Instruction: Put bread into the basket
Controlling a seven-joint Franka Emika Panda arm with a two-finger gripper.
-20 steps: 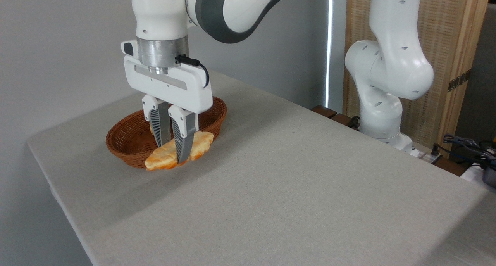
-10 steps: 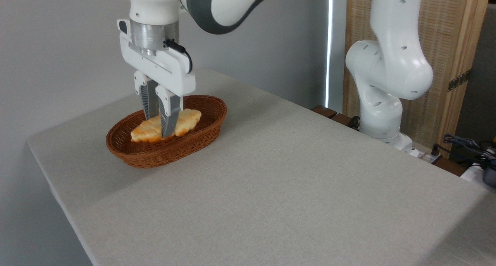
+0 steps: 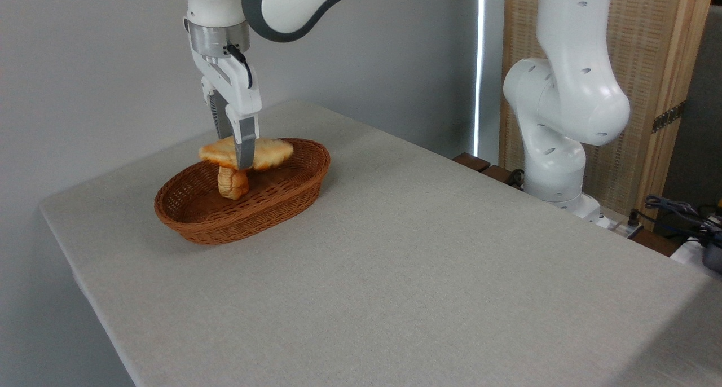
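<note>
Golden bread [image 3: 271, 152] sits in the opening hand [image 3: 241, 160] above the basket [image 3: 254, 212].

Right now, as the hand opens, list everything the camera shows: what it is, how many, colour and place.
leaf-shaped pastry: 1, pale golden with orange-brown edges, level above the basket in the opening end effector
small bread piece: 1, tan, inside the basket under the pastry
wicker basket: 1, reddish brown, far left part of the table
table: 1, grey cloth cover, fills the lower frame
wooden screen: 1, light wood, behind the table at right
cables: several, dark, far right edge
robot arm: 1, white and grey, base at right
end effector: 1, white with grey fingers, opening around the pastry
</note>
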